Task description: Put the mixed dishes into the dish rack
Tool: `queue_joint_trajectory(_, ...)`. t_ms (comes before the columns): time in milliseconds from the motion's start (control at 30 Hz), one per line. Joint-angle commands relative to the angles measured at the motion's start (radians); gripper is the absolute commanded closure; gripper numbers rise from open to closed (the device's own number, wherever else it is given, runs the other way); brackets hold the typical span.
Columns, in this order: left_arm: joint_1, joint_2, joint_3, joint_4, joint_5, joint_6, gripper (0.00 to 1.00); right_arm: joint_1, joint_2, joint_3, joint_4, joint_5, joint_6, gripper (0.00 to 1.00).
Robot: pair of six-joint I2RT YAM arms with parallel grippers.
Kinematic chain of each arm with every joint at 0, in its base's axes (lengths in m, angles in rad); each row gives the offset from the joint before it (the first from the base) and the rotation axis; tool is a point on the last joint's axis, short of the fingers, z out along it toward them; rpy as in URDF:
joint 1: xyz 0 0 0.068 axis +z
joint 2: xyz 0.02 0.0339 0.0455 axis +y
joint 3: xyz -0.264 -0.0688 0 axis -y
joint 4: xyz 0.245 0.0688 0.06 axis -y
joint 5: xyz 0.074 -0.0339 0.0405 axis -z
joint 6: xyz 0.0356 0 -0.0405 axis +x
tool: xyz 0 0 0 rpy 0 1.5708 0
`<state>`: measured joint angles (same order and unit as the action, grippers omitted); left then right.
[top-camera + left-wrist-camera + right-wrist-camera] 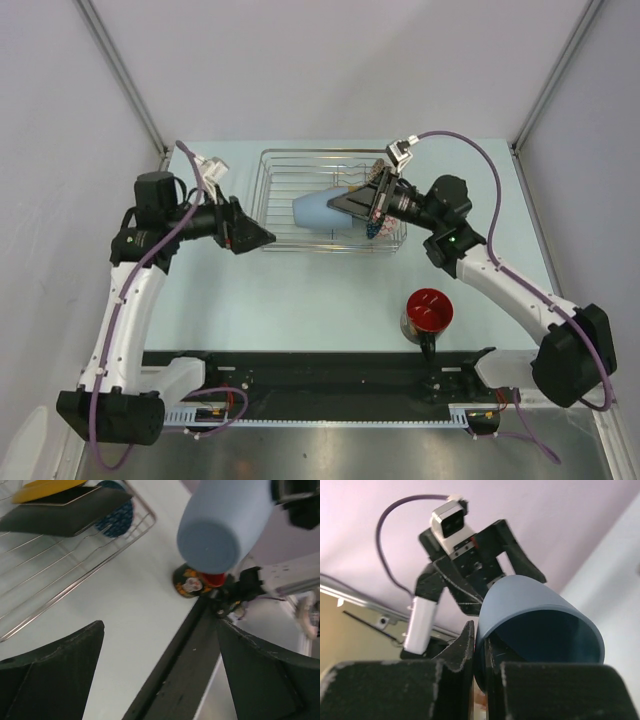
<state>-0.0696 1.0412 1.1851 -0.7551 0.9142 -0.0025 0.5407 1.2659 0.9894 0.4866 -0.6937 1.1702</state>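
The dish rack [290, 165] stands at the back middle of the table. My right gripper [345, 206] is shut on the rim of the light blue cup [315, 211], one finger inside and one outside [479, 647]. It holds the cup [540, 615] on its side above the rack, base toward the left arm [210, 537]. The black plate with yellow centre [60, 505] lies tilted in the rack. A speckled bowl edge [378, 166] shows behind the right gripper. The dark mug with red inside [428, 313] stands on the table at the front right. My left gripper [256, 238] is open and empty beside the rack's left front [160, 630].
A round dark blue dotted thing [117, 516] sits at the rack's front right corner [372, 229], under the plate. A black rail [320, 370] runs along the near table edge. Grey walls close in on the left, back and right.
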Motion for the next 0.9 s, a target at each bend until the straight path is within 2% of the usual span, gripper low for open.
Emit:
queue_joint_trajectory(0,0.066,0.000,-0.040,0.377,0.446,-0.452,0.00,0.037,0.050,-0.005,0.337,-0.055,0.233,1.00)
queue_joint_trajectory(33,0.067,-0.006,-0.094,0.595,0.472,-0.552,0.00,0.042,0.061,-0.008,0.343,-0.049,0.238,1.00)
queue_joint_trajectory(67,0.067,-0.015,-0.122,0.705,0.482,-0.737,0.00,0.047,0.069,-0.009,0.365,-0.044,0.249,1.00)
queue_joint_trajectory(133,0.067,-0.032,-0.175,0.926,0.498,-0.865,0.00,0.060,0.081,-0.012,0.394,-0.035,0.264,1.00)
queue_joint_trajectory(167,0.067,-0.032,-0.182,0.953,0.500,-0.920,0.00,0.065,0.093,-0.012,0.418,-0.032,0.278,1.00)
queue_joint_trajectory(533,0.067,-0.009,-0.206,0.956,0.471,-0.887,0.00,0.122,0.214,-0.015,0.613,0.016,0.391,1.00)
queue_joint_trajectory(767,0.036,-0.003,-0.226,0.950,0.436,-0.860,0.00,0.139,0.286,-0.015,0.786,0.060,0.473,1.00)
queue_joint_trajectory(867,0.019,-0.003,-0.223,0.939,0.416,-0.847,0.00,0.148,0.297,-0.014,0.803,0.079,0.473,1.00)
